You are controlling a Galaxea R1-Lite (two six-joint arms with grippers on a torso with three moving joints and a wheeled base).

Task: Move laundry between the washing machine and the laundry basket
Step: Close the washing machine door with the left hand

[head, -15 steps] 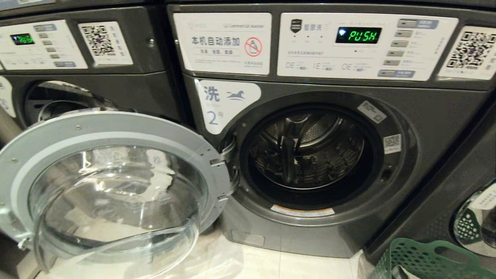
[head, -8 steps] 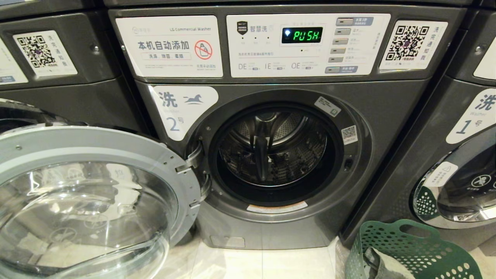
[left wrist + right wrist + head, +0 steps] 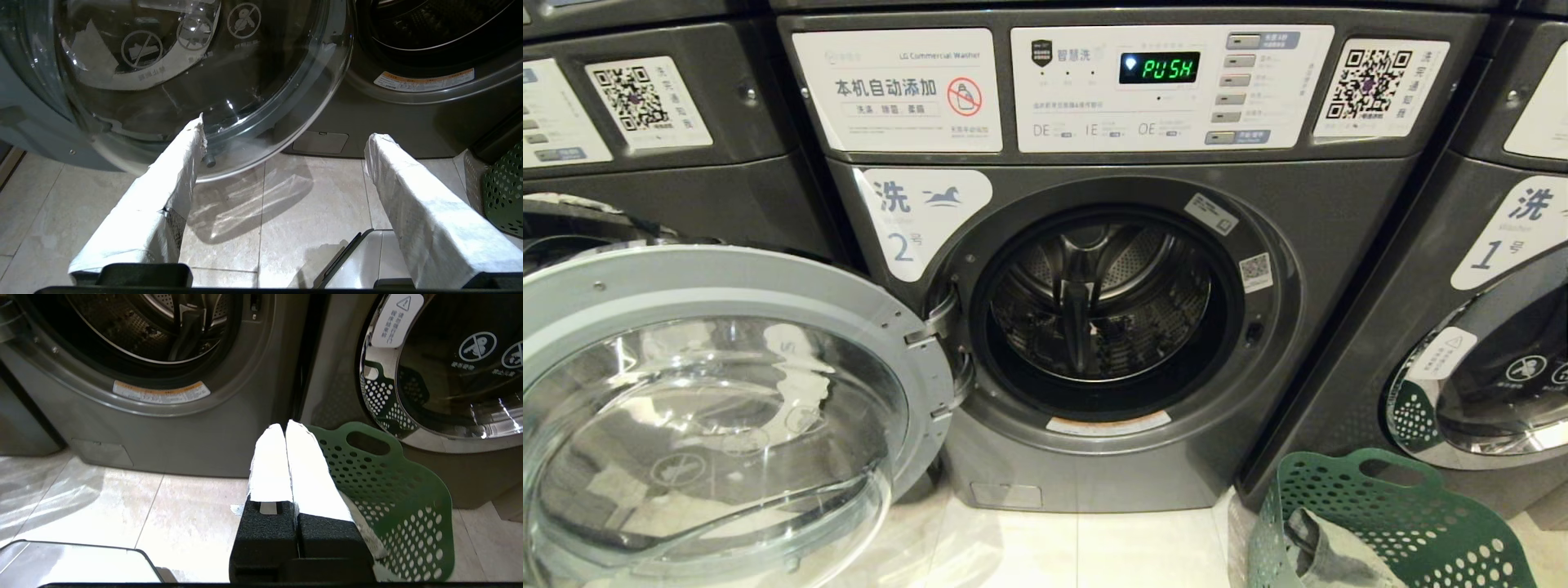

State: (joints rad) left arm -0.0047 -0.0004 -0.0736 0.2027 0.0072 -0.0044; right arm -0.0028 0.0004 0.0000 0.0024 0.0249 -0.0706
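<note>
Both grippers moving, left gripper (image 3: 284, 136) fingers apart, right gripper (image 3: 284, 428) together; reaching basket (image 3: 1388, 523) at 5 o'clock risks clipping open door (image 3: 719, 408).

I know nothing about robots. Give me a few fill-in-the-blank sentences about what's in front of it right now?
1. The washer showing PUSH is numbered ___.
2. Its door stands ___.
3. The basket is coloured ___.
4. The right gripper has its fingers ___, while the left gripper is open.

Missing words: 2; open; green; shut
</note>
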